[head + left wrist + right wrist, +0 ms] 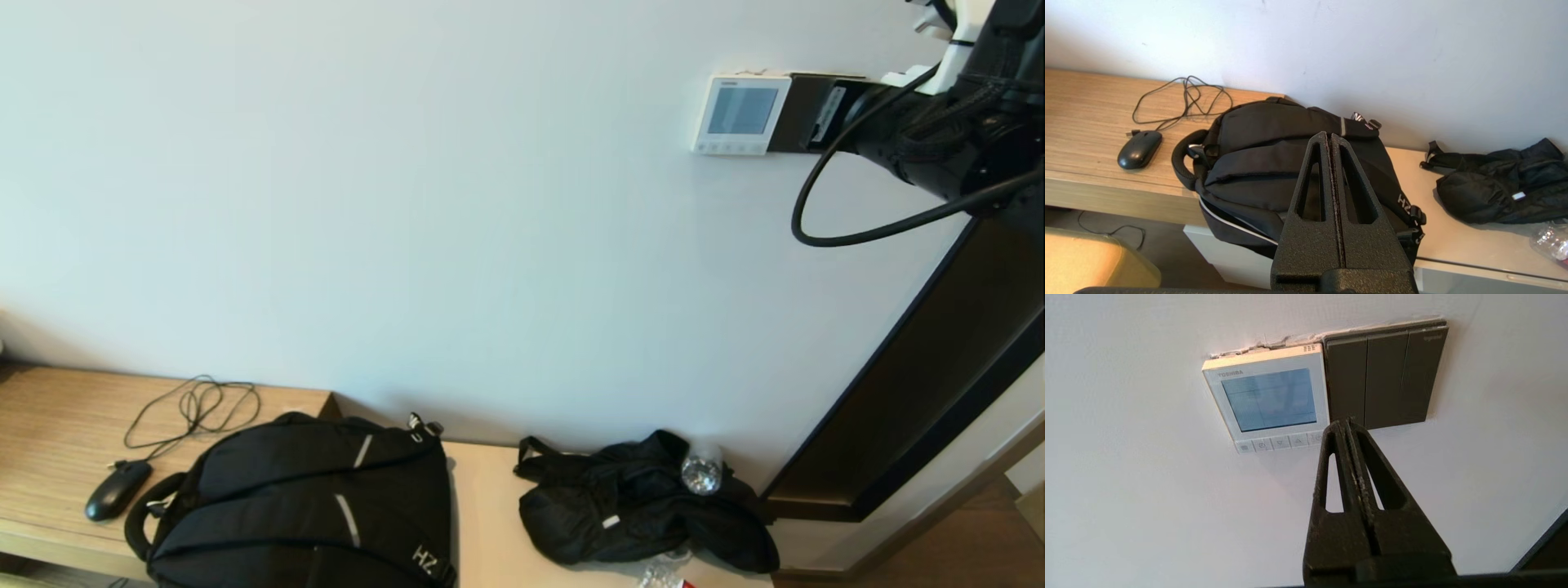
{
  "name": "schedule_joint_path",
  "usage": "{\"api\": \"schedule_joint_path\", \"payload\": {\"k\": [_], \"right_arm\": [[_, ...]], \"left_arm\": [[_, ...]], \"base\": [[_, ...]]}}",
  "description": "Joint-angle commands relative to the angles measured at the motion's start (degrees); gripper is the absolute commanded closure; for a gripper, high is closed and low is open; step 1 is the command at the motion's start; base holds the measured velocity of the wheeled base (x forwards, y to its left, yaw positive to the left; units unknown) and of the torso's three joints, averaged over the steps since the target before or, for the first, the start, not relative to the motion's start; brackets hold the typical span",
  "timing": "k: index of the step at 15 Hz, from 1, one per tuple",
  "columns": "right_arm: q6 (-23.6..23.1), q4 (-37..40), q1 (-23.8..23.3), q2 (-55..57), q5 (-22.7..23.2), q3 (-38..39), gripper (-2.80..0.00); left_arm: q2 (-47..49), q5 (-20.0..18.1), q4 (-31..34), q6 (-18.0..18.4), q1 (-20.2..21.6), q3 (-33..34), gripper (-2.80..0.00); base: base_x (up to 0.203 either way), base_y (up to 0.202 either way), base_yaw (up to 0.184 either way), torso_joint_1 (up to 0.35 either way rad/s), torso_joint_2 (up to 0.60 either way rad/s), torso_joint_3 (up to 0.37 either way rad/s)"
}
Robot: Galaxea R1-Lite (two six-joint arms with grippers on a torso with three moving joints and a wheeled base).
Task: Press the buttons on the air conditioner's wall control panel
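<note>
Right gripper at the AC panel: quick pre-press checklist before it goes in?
1. Right gripper shut to make a single poking tip: ok.
2. Tip lined up on the buttons: not ok; in the right wrist view it sits at the panel's lower corner, by the seam with the dark switch plate.
3. Tip touching the wall or panel: cannot tell.
4. Buttons unobstructed: mostly ok; the gripper partly hides the one at the end of the row.
5. Screen showing readable content: not ok, it looks blank.
6. Left gripper out of the way: ok, shut, down over the backpack.
</note>
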Motion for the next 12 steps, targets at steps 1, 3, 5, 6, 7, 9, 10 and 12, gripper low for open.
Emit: {"api": "schedule_joint_path", "payload": {"k": [1,3,5,6,7,9,10,12], "right_arm": [[0.0,-0.3,0.4,-1.7,-0.2,0.9,0.0],[-0.3,-0.3,0.8,-1.9,-0.1,1.5,0.0],[-0.9,-0.5,1.9,-2.4,-0.2,2.6,0.0],[-1.3,-0.6,2.7,-2.8,-0.2,3.4,0.0],[-1.5,-0.6,3.4,-3.4,-0.2,4.0,0.0],[-1.5,-0.4,3.7,-3.9,-0.2,4.6,0.0],[-1.6,-0.3,3.8,-4.5,-0.1,5.1,0.0],[-1.8,0.0,4.4,-6.9,-0.1,7.4,0.0]], "left_arm": [[0.0,0.0,0.0,0.0,0.0,0.0,0.0],[0.0,0.0,0.0,0.0,0.0,0.0,0.0],[0.0,0.0,0.0,0.0,0.0,0.0,0.0],[0.0,0.0,0.0,0.0,0.0,0.0,0.0],[0.0,0.0,0.0,0.0,0.0,0.0,0.0],[0.0,0.0,0.0,0.0,0.0,0.0,0.0],[0.0,0.0,0.0,0.0,0.0,0.0,0.0],[0.0,0.0,0.0,0.0,0.0,0.0,0.0]], "base": [[0.0,0.0,0.0,0.0,0.0,0.0],[0.0,0.0,0.0,0.0,0.0,0.0],[0.0,0.0,0.0,0.0,0.0,0.0],[0.0,0.0,0.0,0.0,0.0,0.0],[0.0,0.0,0.0,0.0,0.0,0.0],[0.0,0.0,0.0,0.0,0.0,0.0],[0.0,0.0,0.0,0.0,0.0,0.0],[0.0,0.0,0.0,0.0,0.0,0.0]]}}
